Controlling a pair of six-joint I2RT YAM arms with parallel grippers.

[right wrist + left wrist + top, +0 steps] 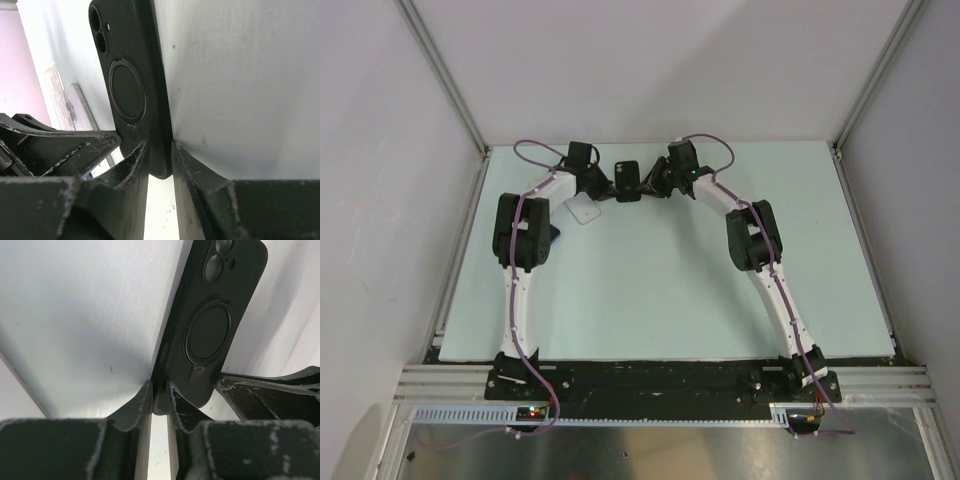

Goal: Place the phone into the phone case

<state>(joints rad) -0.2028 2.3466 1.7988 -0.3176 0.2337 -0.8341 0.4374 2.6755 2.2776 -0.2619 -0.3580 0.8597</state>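
Two hands were closed on the black case (627, 181) at the far middle of the bench (670, 290), the left hand (608, 186) at its nine o'clock and the right hand (653, 181) at three. The phone (585, 211) lay flat at the case's seven o'clock, nearer the left arm.

Clipping the phone case (210, 335) at 12 o'clock, left wrist view. Concealing the lower end of the phone (82, 110) at 8 o'clock, right wrist view. Tucking a blue scrap (556, 237) under the left arm (520, 265), unidentifiable.
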